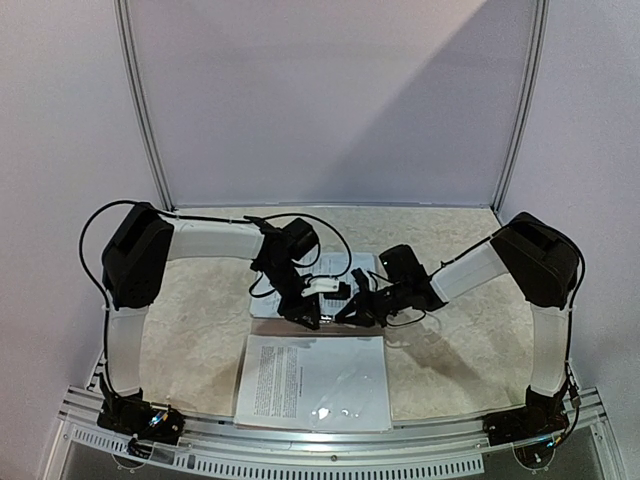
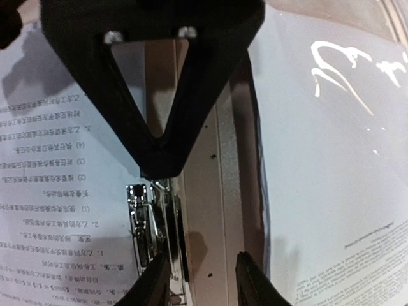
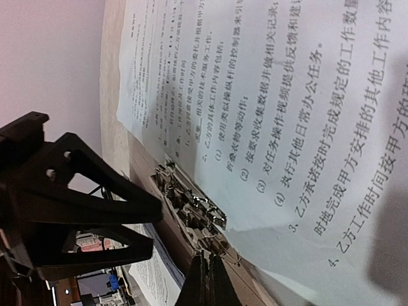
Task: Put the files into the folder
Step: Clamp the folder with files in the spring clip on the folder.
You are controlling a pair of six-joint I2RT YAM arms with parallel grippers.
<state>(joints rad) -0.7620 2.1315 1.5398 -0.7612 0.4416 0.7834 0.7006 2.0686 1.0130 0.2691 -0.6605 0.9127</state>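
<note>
Folder [image 2: 217, 191] open, worktop [image 1: 200, 310] centre to near edge; files [image 1: 313, 382] cover both leaves; left gripper [image 2: 204, 280] parted, empty, straddling fold; right gripper [image 3: 207, 280] pinched closed at clip [image 3: 191, 204]; clipping, closing likely remain.

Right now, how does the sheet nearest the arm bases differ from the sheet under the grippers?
The near sheet lies fully in view; the far sheet is partly hidden by the left gripper and right gripper. The near sheet shows glare; the far sheet shows none. The clip adjoins the far sheet, not the near sheet. Both are white with black text.
</note>
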